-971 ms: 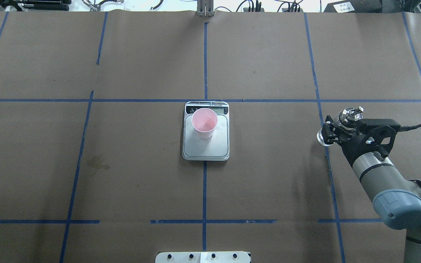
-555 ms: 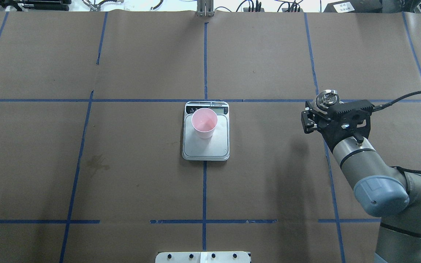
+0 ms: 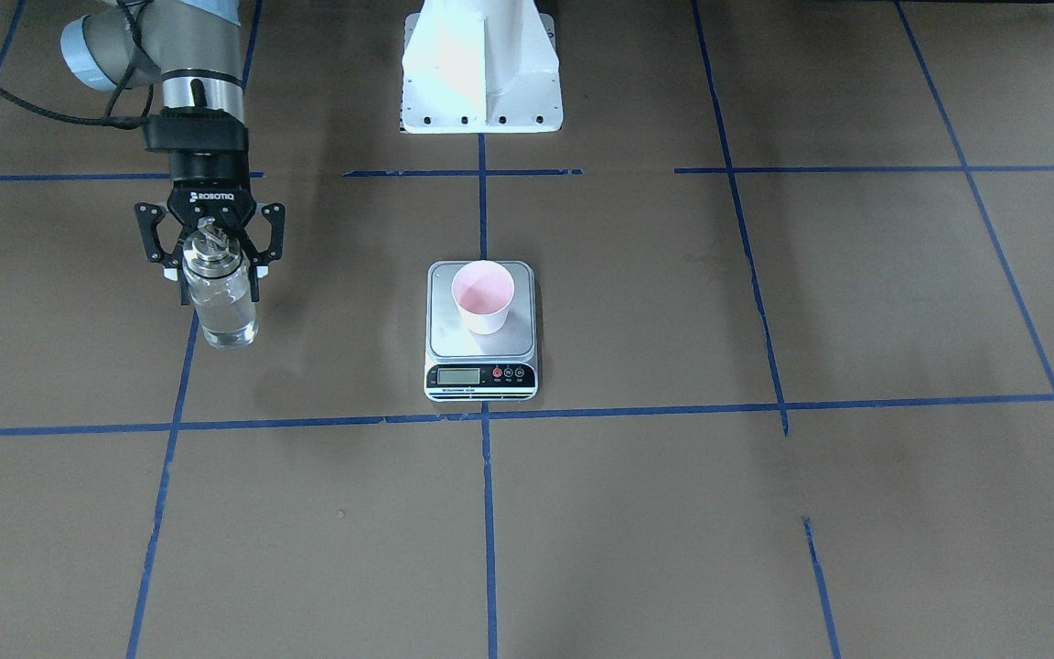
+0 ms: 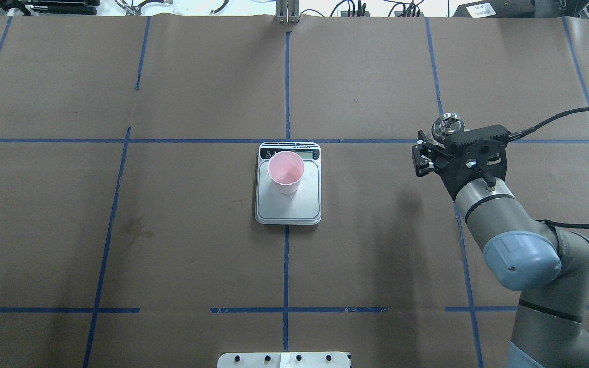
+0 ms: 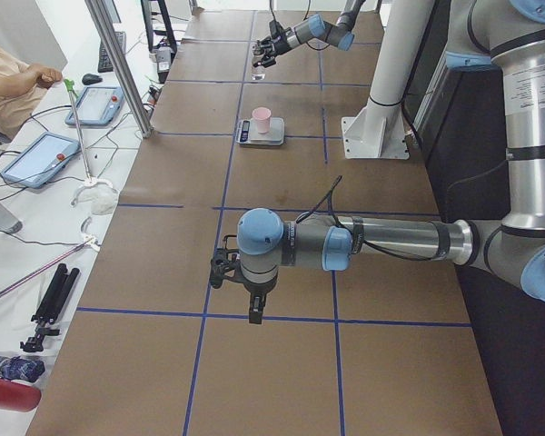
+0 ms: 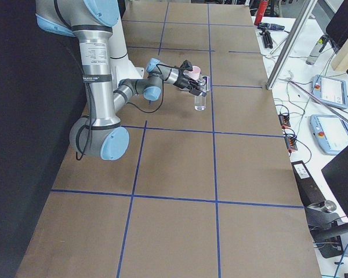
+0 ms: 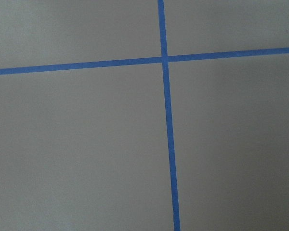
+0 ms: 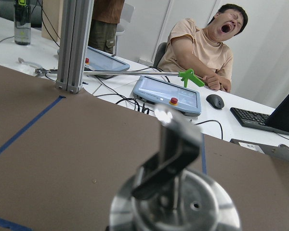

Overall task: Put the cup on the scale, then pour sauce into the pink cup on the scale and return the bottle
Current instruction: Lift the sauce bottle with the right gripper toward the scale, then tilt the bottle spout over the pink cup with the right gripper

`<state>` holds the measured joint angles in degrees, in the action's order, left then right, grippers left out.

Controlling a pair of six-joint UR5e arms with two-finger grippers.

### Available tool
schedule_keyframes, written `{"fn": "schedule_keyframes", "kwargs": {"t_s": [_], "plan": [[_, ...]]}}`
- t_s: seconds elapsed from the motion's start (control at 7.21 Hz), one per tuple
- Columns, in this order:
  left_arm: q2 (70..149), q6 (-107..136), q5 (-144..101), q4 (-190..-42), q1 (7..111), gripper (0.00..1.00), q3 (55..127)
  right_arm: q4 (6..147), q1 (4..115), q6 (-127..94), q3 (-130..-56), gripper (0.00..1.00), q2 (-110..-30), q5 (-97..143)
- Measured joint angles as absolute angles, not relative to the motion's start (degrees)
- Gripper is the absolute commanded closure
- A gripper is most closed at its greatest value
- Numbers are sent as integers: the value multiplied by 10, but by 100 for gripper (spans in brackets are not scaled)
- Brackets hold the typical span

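Right gripper (image 3: 216,273) clamps the bottle (image 3: 227,316) upright; best carried level to the cup (image 3: 482,295), tilting only above its rim

Front view: scale (image 3: 481,334) display digits too small to read; right pincer (image 3: 213,265) fingers cover bottle (image 3: 225,307) neck, left of scale. Overhead view: pincer body hides bottle glass, only cap shows; cup (image 4: 286,171) hides part of scale display strip. Right wrist view: cap blurred, cut by bottom edge. Left side view: left pincer (image 5: 222,269), well short of scale, small, dark; grip state unreadable.
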<state>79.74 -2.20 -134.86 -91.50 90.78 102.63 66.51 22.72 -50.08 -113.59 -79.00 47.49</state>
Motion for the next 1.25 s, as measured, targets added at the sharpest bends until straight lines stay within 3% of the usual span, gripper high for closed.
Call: {"fn": "schedule_keyframes", "kwargs": {"t_s": [0.28,0.69,1.25], "plan": [[798,-22,-1349,-915,907,0,1026,835,220,-441,-1127,100,-708,459],[798,-22,-1349,-915,907,0,1026,923,188,-363,-1027,100,-613,357],[798,-22,-1349,-915,907,0,1026,996,157,-246,-995,100,-588,273]]}}
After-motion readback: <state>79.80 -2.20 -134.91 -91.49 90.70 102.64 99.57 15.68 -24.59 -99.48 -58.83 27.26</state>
